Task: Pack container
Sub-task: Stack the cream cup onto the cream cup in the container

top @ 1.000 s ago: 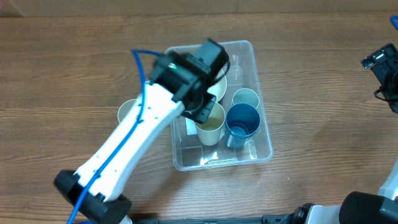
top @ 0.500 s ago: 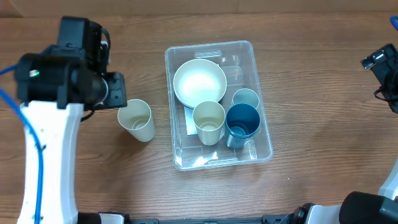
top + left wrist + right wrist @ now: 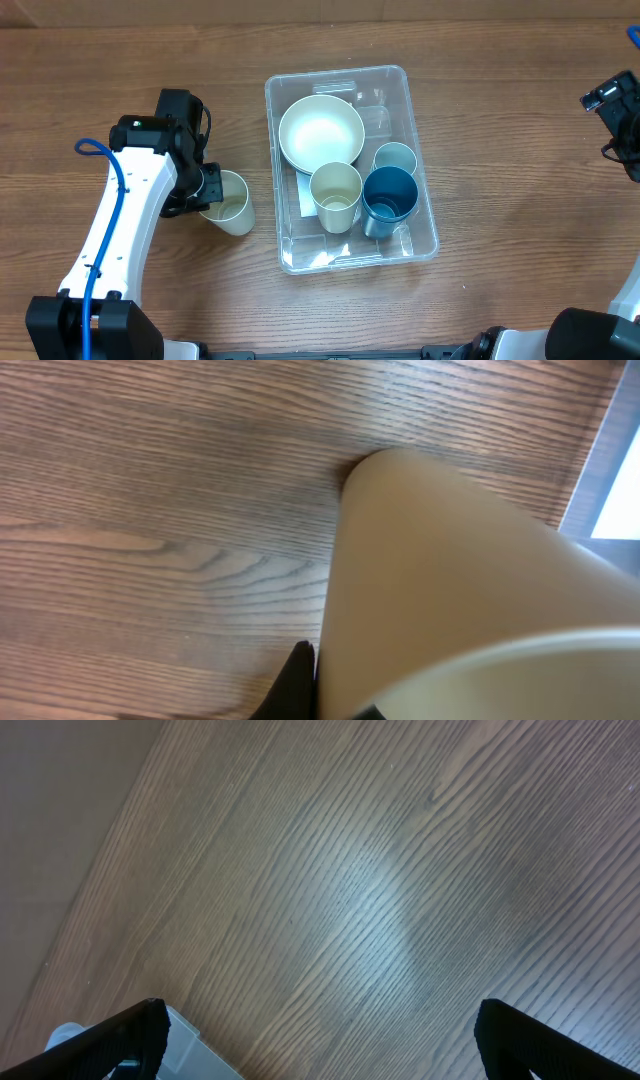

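Note:
The clear container (image 3: 424, 160) stands at mid-table with a white label (image 3: 304, 201) on its bottom. It holds a white bowl (image 3: 320, 135), a cream cup (image 3: 336, 195), a blue cup (image 3: 389, 198) and a pale cup (image 3: 394, 158). A second cream cup (image 3: 228, 203) stands upright on the table just left of the container; it fills the left wrist view (image 3: 450, 580). My left gripper (image 3: 203, 187) (image 3: 335, 695) straddles that cup's left rim, one finger outside the wall, closed on it. My right gripper (image 3: 612, 97) (image 3: 320, 1025) is open and empty at the far right.
The container's edge (image 3: 610, 470) shows at the right of the left wrist view, close to the cup. A pale grey object (image 3: 190, 1040) shows beside my right gripper's left finger. The wooden table (image 3: 500, 290) lies all around.
My left arm has left the container, swung far left and high, then come down onto the cream cup on the table. The cup has shifted slightly right. The right arm has not moved.

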